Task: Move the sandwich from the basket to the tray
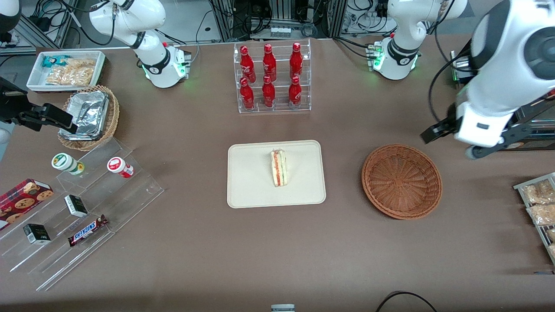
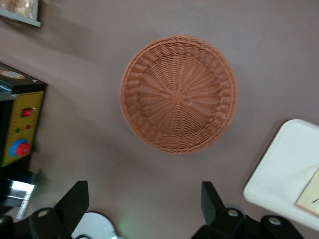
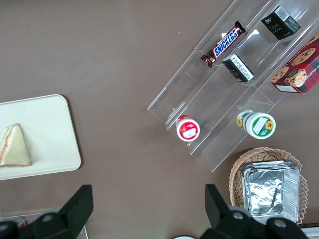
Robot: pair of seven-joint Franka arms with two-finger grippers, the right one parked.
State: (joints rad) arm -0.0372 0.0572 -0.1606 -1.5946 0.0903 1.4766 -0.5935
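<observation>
The sandwich (image 1: pixel 279 168) stands on its side on the cream tray (image 1: pixel 251 182) at the middle of the table, filling edge up. The reddish-brown basket (image 1: pixel 402 180) is empty, beside the tray toward the working arm's end. My left gripper (image 1: pixel 446 146) hangs high above the table, above the basket's edge farther from the front camera. In the left wrist view the gripper (image 2: pixel 143 191) is open and empty, with the empty basket (image 2: pixel 179 93), the tray corner (image 2: pixel 281 174) and a bit of sandwich (image 2: pixel 310 196) below. The right wrist view shows the sandwich (image 3: pixel 14 147) on the tray (image 3: pixel 50 129).
A clear rack of red bottles (image 1: pixel 272 78) stands farther from the front camera than the tray. A clear stepped shelf with snacks (image 1: pixel 82 203), a lighter foil-filled basket (image 1: pixel 89 117) and a white bin (image 1: pixel 65 69) lie toward the parked arm's end. Packets (image 1: pixel 540 208) and a yellow-panelled box (image 2: pixel 20 129) are near the working arm.
</observation>
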